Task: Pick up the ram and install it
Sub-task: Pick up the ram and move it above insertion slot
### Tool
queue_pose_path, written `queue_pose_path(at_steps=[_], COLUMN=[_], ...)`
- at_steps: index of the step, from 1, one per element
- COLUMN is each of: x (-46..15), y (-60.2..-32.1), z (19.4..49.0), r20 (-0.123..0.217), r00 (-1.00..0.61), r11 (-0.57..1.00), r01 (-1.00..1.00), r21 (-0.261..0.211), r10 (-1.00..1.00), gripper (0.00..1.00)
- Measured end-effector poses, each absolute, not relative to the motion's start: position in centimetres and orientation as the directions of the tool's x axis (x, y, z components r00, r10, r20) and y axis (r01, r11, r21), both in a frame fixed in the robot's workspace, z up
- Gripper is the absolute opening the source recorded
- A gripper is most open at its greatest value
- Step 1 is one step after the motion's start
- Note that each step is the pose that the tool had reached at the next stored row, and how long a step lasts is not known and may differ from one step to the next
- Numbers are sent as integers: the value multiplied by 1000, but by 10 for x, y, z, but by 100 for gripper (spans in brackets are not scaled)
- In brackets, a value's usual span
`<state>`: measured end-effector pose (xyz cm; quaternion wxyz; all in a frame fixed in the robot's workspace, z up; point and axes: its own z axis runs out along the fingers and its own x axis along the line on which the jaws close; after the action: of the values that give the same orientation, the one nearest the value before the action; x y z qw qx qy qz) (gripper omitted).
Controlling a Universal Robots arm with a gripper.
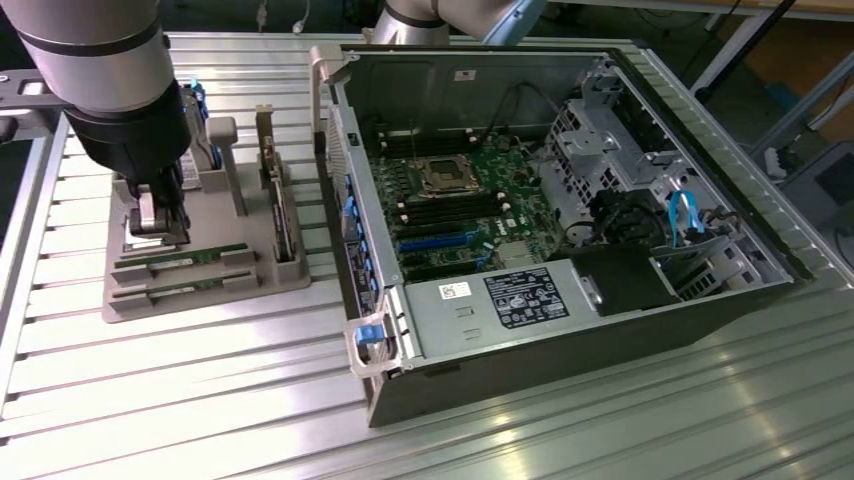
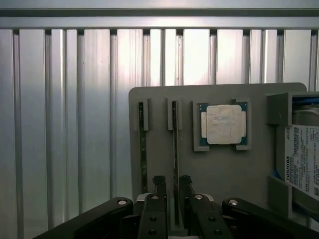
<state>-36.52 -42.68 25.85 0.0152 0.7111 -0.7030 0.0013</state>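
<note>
The pick is in hand: the gripper [image 2: 172, 183] hangs part open above the ram [image 2: 175, 144], which stands on edge in the tray [image 2: 219, 169]. Closing calls for pads square on its faces, clear of the twin stick [image 2: 143, 149] just beside. The fingers hide the ram's near end, and the slots in the case [image 1: 414, 85] are hard to make out.
</note>
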Motion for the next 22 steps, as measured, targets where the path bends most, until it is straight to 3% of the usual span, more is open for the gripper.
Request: queue_pose_path(at_steps=[22], x=[-366], y=[-453], z=[252], r20=[20], r00=[12], r11=[-11], r01=[-1000], r21=[20], r10=[-1000], gripper=[25])
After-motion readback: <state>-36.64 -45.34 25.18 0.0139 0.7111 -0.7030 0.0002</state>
